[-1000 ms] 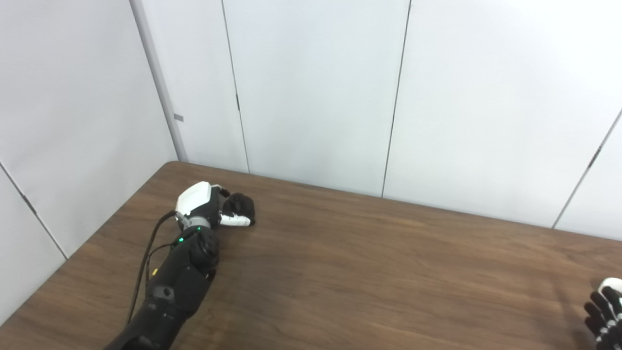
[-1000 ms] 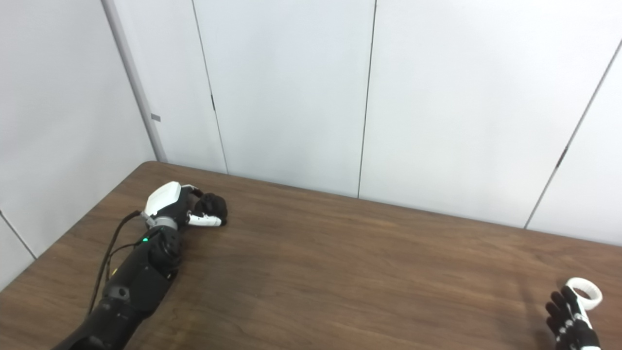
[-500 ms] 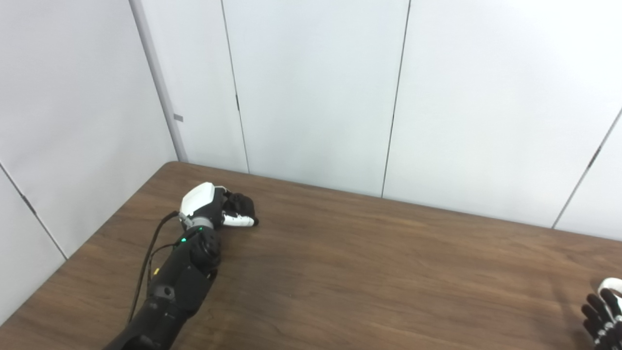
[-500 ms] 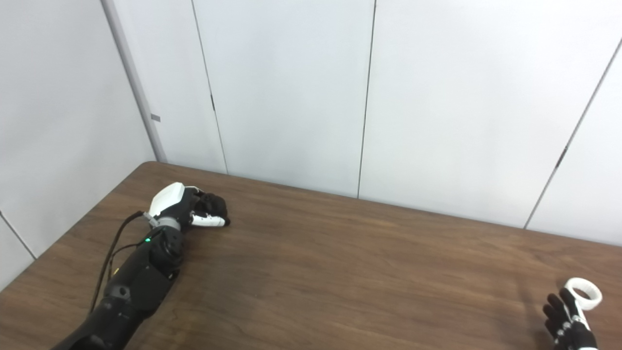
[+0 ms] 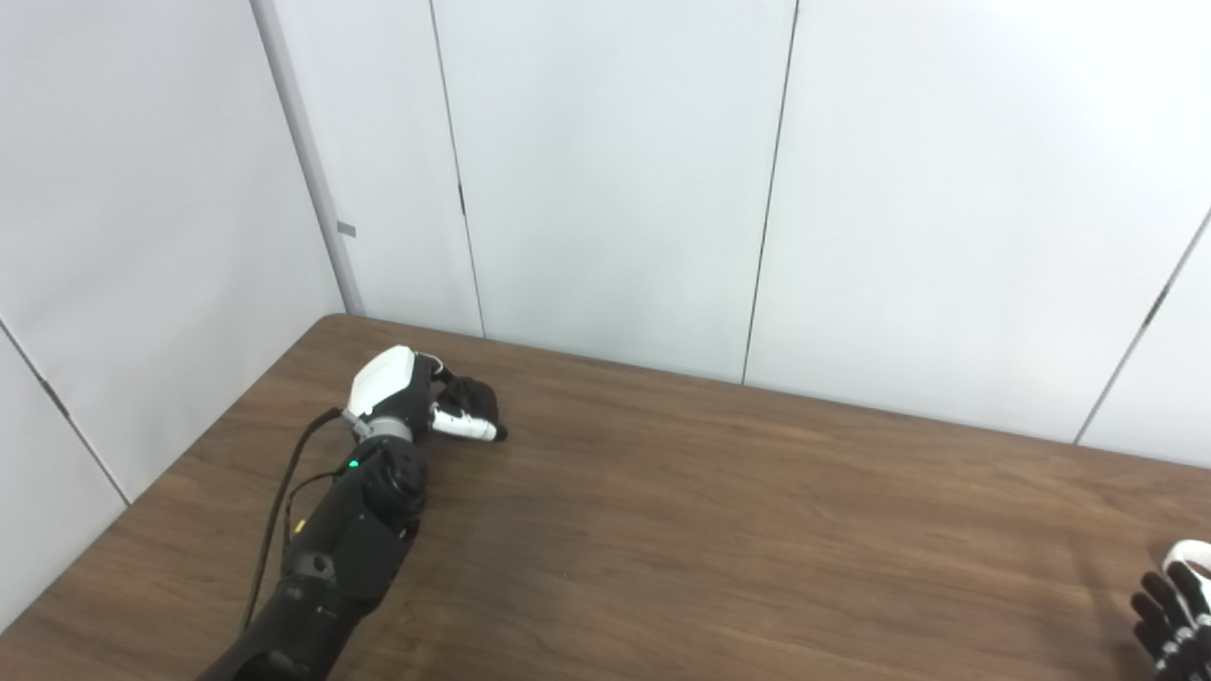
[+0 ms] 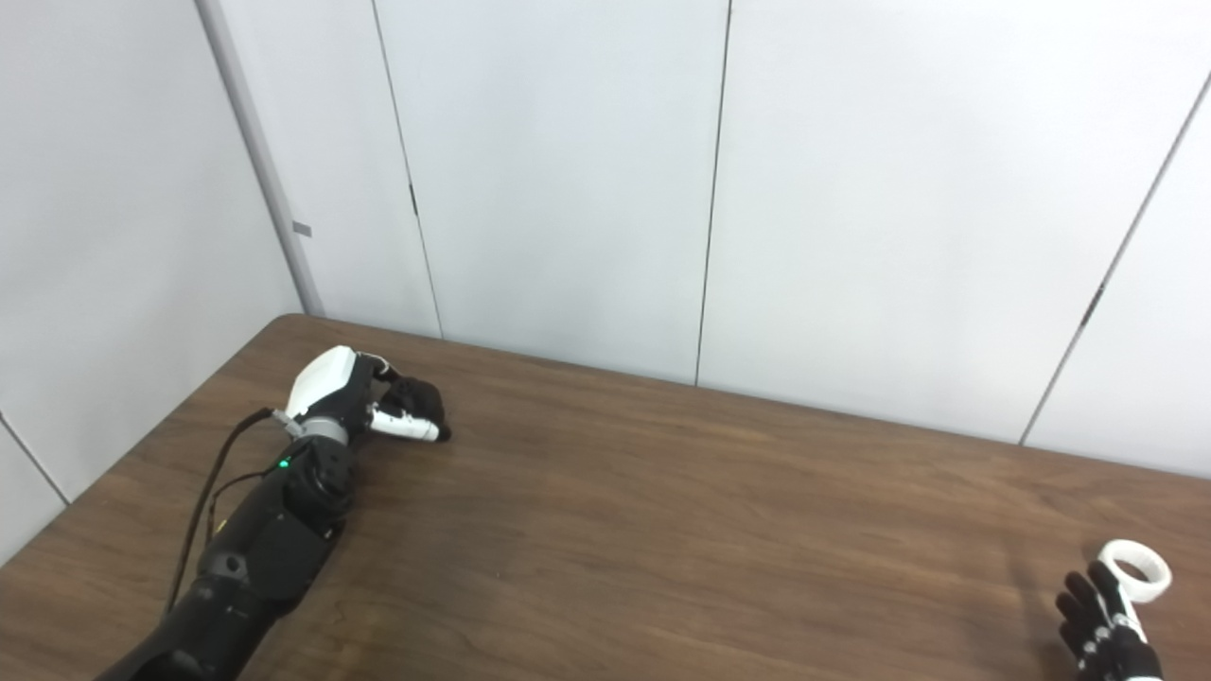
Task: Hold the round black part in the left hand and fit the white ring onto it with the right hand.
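Table [image 6: 662,511]: brown wood-grain surface against white wall panels [image 6: 568,170]; both task things lie at opposite ends of it.
Left hand [image 5: 416,407]: far left of the table, fingers curled round the black part [image 5: 470,402], thumb laid along its near side; seemingly a hold meant to keep the part steady for fitting.
Black part: inside the left hand, low over or on the table; contact with the surface cannot be told.
Part axis: too dark and too covered by fingers to tell which way its round face points.
Right hand [image 6: 1102,629]: lower right corner, largely cut off by the frame; fingers apart and raised, clamped on nothing visible.
Ring [image 6: 1135,570]: white, lying flat on the table with its hole facing up, just beyond the right fingertips; touching or apart cannot be told.
Ring axis: vertical, no long direction in plan.
Stage (judged): part gripped, ring not yet picked up; hands well apart, so fitting has not begun.
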{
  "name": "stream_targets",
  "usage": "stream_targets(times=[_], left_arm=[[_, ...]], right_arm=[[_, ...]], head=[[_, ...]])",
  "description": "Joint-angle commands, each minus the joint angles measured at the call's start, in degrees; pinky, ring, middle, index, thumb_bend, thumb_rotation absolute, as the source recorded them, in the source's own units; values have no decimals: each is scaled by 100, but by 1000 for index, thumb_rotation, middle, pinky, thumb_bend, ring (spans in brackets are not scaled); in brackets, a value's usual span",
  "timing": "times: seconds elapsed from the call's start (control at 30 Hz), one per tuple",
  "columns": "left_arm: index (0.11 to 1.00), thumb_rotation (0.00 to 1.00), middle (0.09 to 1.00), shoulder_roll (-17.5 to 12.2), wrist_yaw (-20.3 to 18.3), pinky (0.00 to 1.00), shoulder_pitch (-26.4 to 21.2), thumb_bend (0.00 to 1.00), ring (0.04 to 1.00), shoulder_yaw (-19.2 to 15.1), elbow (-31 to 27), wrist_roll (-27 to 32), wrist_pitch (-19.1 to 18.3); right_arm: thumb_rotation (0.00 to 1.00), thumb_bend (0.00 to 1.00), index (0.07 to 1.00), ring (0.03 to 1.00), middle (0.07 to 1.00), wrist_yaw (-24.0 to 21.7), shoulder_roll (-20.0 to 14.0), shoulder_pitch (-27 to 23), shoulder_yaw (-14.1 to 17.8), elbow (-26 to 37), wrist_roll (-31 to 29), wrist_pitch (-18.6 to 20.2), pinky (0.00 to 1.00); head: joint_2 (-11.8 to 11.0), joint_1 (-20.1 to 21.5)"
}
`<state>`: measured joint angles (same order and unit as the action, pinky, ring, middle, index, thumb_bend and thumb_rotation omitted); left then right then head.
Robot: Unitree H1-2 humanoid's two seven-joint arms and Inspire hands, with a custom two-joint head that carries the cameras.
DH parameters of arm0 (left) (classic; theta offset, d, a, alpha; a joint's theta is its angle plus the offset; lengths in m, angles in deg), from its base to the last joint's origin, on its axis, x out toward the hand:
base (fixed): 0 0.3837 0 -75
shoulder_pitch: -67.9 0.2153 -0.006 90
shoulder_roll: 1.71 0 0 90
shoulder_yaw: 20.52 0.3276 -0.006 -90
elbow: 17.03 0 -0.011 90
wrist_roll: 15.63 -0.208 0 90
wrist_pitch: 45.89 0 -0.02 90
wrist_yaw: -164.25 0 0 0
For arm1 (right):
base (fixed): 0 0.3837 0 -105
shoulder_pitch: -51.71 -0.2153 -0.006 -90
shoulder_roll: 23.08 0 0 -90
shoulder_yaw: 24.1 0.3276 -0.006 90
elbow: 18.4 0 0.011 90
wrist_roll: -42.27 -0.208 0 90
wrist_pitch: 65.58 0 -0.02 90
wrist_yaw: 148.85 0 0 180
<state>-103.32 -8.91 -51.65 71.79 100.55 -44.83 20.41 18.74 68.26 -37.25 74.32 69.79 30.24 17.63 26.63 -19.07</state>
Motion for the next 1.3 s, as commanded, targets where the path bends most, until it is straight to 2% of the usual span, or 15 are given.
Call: stream_targets(times=[0.0, 0.1, 0.4, 0.67, 0.9, 1.0, 1.1, 1.27], left_arm=[[482, 43, 774, -236, 211, 977, -178, 521, 904, 75, -172, -192, 201], [483, 43, 748, -340, 218, 999, -123, 521, 902, 220, -230, -325, 267], [484, 44, 750, -533, 150, 1000, 41, 521, 914, 450, -536, -615, 296], [483, 43, 734, -545, -287, 1000, 431, 521, 900, 545, -1822, -863, 69], [484, 44, 746, -334, -853, 1000, 878, 521, 886, 628, -3263, -998, -171], [484, 44, 739, -195, -1074, 900, 1057, 521, 871, 712, -3849, -1090, -212], [484, 45, 740, -16, -1351, 869, 1212, 522, 868, 806, -4332, -1313, -295], [484, 46, 743, 317, -1838, 983, 1465, 522, 871, 881, -4961, -1645, -307]], right_arm=[[1000, 606, 1000, 969, 976, 69, 338, 470, -124, -353, -41, 40, 1000], [1000, 606, 1000, 971, 978, 43, 343, 472, -117, -356, -88, 32, 1000], [1000, 596, 1000, 967, 975, 35, 346, 463, -145, -354, -77, 61, 1000], [1000, 595, 1000, 958, 964, 104, 412, 467, -174, -291, 11, 117, 990], [1000, 638, 992, 938, 944, 169, 462, 439, -209, -318, 166, 84, 959], [1000, 635, 987, 930, 942, 177, 500, 420, -227, -356, 180, 29, 948], [990, 640, 974, 914, 927, 209, 545, 413, -248, -358, 229, -13, 919], [971, 676, 965, 900, 914, 278, 600, 431, -329, -296, 387, -57, 899]], head=[[3, -3], [3, -3], [36, 67], [94, 225], [178, 391], [228, 514], [288, 666], [428, 950]])
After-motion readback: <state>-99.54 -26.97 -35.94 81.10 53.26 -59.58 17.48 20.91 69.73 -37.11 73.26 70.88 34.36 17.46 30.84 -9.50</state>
